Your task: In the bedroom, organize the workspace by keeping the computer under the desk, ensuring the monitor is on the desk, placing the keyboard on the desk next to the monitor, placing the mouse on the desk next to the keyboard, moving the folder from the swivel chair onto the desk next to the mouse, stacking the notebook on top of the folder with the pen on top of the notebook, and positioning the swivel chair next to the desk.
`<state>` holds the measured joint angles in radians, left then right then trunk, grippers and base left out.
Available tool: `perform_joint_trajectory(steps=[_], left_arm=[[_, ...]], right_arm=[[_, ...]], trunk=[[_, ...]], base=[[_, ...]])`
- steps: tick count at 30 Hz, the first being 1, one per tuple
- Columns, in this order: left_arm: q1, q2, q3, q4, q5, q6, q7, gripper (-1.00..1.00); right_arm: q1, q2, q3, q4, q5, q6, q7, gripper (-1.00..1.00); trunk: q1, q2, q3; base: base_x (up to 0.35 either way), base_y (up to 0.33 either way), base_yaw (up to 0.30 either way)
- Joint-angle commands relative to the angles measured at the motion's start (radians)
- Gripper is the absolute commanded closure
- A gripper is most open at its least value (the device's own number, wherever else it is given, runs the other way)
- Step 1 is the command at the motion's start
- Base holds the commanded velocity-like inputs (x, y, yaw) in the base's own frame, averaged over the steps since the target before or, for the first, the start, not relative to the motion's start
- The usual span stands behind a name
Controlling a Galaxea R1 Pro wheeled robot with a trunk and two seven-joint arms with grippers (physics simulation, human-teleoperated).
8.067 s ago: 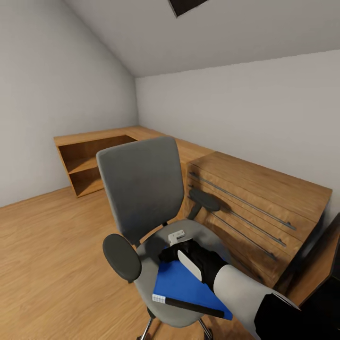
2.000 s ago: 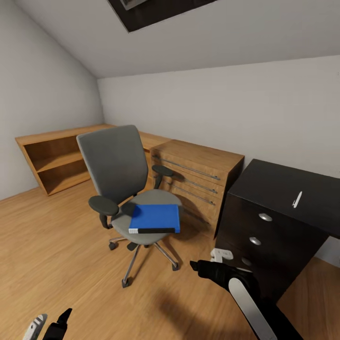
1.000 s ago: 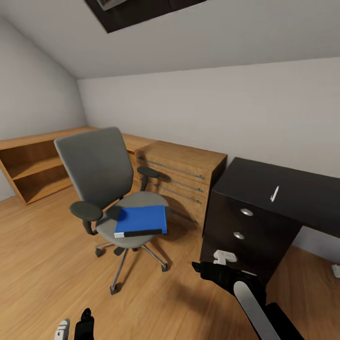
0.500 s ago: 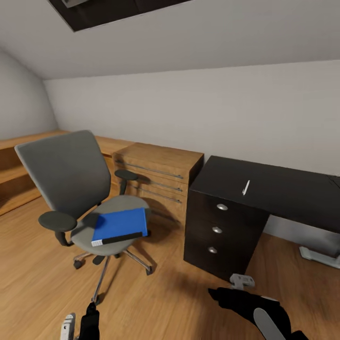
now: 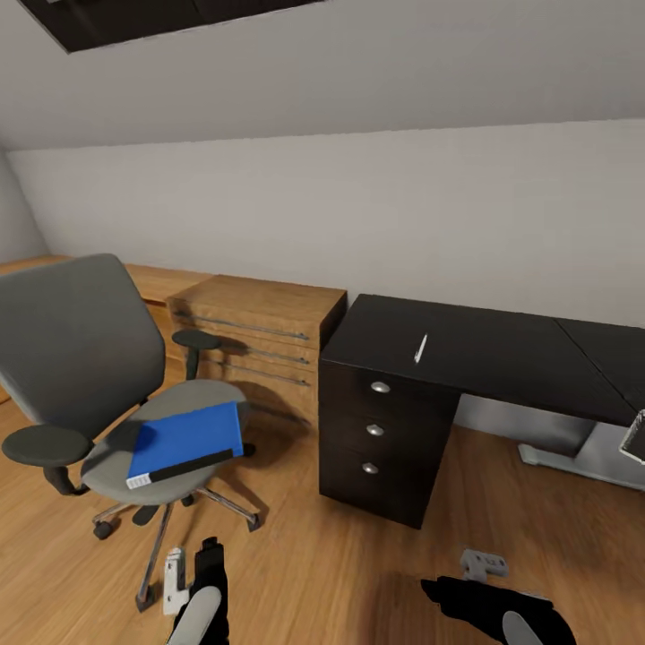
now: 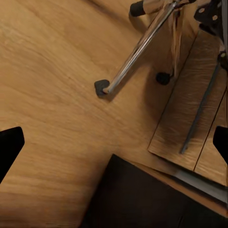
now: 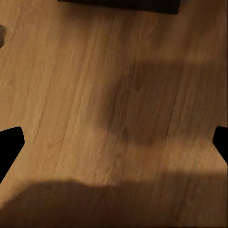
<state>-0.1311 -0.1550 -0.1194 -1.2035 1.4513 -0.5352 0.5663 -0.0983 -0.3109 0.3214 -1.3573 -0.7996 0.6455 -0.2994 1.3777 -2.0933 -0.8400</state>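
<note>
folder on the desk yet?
No, the folder lies on the chair seat, apart from the desk.

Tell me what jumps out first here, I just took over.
The bright blue folder catches the eye first, lying on the seat of the grey swivel chair at the head view's left. Right of it stands the black desk, with the thin white pen on its top above the drawer unit.

A plain pale grey wall (image 5: 376, 206) runs under a sloped white ceiling (image 5: 403, 63) with a dark rectangular opening (image 5: 161, 13). The floor is warm honey-coloured wood planks (image 5: 340, 555). A low light-wood drawer chest (image 5: 260, 336) with 3 long metal bar handles stands against the wall.
</note>
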Motion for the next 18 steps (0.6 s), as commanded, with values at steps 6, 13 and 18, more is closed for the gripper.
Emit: perform_joint_trajectory(steps=[6,13,18], left_arm=[[-0.013,-0.001,-0.061,0.011,0.021,-0.01,-0.032,-1.0],[-0.014,0.006,-0.127,0.003,0.014,-0.011,-0.085,-1.0],[-0.014,0.011,-0.138,0.002,0.01,-0.01,-0.127,-1.0]], right_arm=[[-0.015,0.006,0.005,0.112,-0.012,-0.121,-0.004,-1.0],[-0.016,0.007,0.007,0.121,-0.009,-0.135,-0.002,-1.0],[-0.015,0.007,0.007,0.12,-0.009,-0.137,-0.001,-1.0]], trunk=[[0.0,0.0,-0.001],[0.0,0.0,-0.001],[0.0,0.0,-0.001]], base=[[0.0,0.0,-0.094],[0.0,0.0,-0.01],[0.034,-0.045,-0.002]])
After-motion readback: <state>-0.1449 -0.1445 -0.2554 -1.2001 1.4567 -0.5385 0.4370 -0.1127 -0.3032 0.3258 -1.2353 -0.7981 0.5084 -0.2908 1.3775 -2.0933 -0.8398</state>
